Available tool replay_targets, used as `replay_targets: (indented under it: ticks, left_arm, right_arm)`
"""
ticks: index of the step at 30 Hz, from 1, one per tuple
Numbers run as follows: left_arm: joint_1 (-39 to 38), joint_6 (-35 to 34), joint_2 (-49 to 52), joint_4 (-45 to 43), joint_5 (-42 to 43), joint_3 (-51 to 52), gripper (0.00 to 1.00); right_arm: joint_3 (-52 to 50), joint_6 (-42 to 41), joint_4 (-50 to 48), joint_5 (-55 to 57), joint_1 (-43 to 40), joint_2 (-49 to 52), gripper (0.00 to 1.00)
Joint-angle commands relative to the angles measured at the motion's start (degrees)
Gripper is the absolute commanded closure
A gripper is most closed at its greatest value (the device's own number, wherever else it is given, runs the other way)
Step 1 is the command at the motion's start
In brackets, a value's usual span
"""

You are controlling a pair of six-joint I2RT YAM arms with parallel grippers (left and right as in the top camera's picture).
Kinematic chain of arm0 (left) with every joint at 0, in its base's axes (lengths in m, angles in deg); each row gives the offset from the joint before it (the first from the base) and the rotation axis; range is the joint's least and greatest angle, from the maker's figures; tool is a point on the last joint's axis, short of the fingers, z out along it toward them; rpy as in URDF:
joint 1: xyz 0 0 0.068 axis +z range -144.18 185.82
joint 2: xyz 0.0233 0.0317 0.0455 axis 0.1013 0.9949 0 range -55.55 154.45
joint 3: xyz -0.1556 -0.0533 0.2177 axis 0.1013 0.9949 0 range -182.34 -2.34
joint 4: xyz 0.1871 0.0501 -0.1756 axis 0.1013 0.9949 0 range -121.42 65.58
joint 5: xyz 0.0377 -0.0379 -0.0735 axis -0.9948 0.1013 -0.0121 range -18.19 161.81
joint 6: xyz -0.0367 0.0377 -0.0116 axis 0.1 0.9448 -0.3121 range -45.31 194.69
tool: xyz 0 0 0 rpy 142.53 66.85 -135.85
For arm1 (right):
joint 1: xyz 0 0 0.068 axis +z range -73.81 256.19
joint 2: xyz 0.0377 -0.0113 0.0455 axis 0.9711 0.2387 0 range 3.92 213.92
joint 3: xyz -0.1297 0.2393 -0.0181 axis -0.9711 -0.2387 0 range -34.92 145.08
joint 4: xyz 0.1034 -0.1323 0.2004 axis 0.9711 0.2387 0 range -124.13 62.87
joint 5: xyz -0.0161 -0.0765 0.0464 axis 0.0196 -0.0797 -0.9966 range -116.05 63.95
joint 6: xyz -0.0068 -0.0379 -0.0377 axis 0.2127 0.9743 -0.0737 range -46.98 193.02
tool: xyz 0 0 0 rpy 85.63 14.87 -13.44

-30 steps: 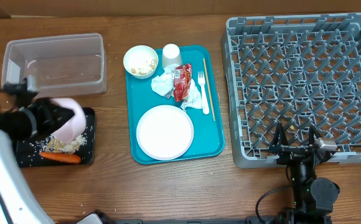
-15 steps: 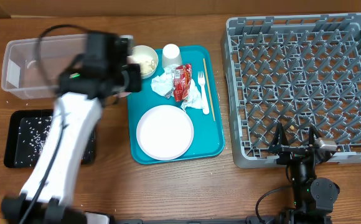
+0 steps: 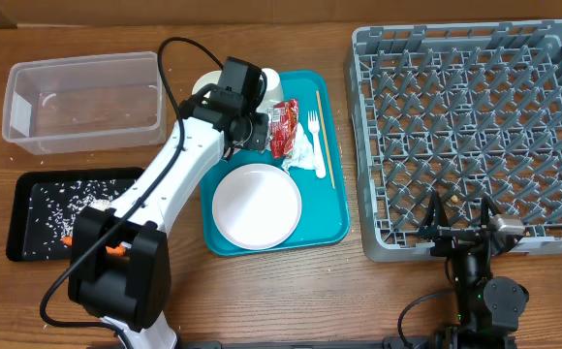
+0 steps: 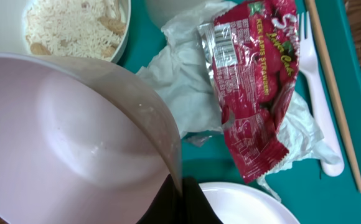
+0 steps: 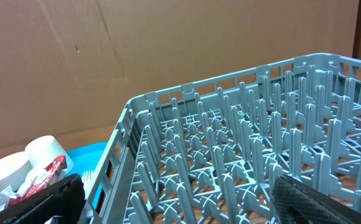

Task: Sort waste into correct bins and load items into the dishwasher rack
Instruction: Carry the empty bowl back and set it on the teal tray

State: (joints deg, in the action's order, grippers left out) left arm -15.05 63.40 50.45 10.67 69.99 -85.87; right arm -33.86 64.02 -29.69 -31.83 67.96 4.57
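Left claw (image 4: 180,200) clenched on pink bowl (image 4: 75,143) rim, wrapper (image 4: 255,81) just beneath. Right claw (image 3: 458,218) released, idle. Next: set bowl down on serving tray's back left.

You have the serving tray (image 3: 331,213) mid-table (image 3: 262,291), with the rack (image 3: 475,136) to its right. The tub (image 3: 82,102) sits back left, and the shallow tray (image 3: 39,218) lies in front of it. On the serving tray the plate (image 3: 257,206) lies in front. Behind it are the napkins (image 3: 298,155) with the wrapper (image 3: 283,128) on them, and the fork (image 3: 317,155) and stick (image 3: 326,141) lie to their right. The held bowl (image 4: 62,143) hangs over the serving tray's back left.
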Motion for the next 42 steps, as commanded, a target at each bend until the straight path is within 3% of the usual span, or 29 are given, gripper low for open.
replay_targets:
  ticks: [1, 11, 13, 14, 15, 23, 27, 30, 35, 42]
  left_arm:
    - [-0.17, -0.55, 0.52, 1.60, -1.77, -0.96, 0.96]
    - [-0.17, -0.52, 3.87, 4.00, -3.04, -0.94, 0.95]
    - [-0.17, -0.52, 4.22, 4.20, -3.08, -0.94, 0.85]
    - [-0.17, -0.52, 4.26, 4.11, -3.06, -0.94, 0.67]
    - [-0.17, -0.52, 4.26, 3.98, -3.08, -0.94, 0.64]
    - [-0.11, 1.07, 4.09, 4.52, -3.43, -3.28, 0.67]
    - [0.98, 3.96, 4.09, 8.07, -4.35, -10.51, 0.59]
    - [3.72, 8.50, 4.26, 11.06, 2.54, -17.22, 0.47]
    - [7.98, 9.14, 4.33, 19.61, 6.95, -25.53, 0.34]
    - [7.19, 17.49, 5.33, 26.69, 7.61, -27.32, 0.07]
  right_arm:
    - [-0.59, -0.20, -0.28, -0.31, -0.15, -0.37, 0.00]
    - [-0.61, -0.20, -0.28, -0.31, -0.15, -0.37, 0.00]
    - [-0.61, -0.20, -0.28, -0.31, -0.15, -0.37, 0.00]
    - [-0.59, -0.20, -0.28, -0.31, -0.15, -0.37, 0.00]
    - [-0.59, -0.20, -0.28, -0.31, -0.15, -0.37, 0.00]
    - [-0.59, -0.20, -0.28, -0.31, -0.15, -0.37, 0.00]
    - [-0.61, -0.20, -0.28, -0.31, -0.15, -0.37, 0.00]
    - [-0.59, -0.20, -0.28, -0.31, -0.15, -0.37, 0.00]
    - [-0.59, -0.20, -0.28, -0.31, -0.15, -0.37, 0.00]
    - [-0.59, -0.20, -0.26, -0.31, -0.15, -0.37, 0.00]
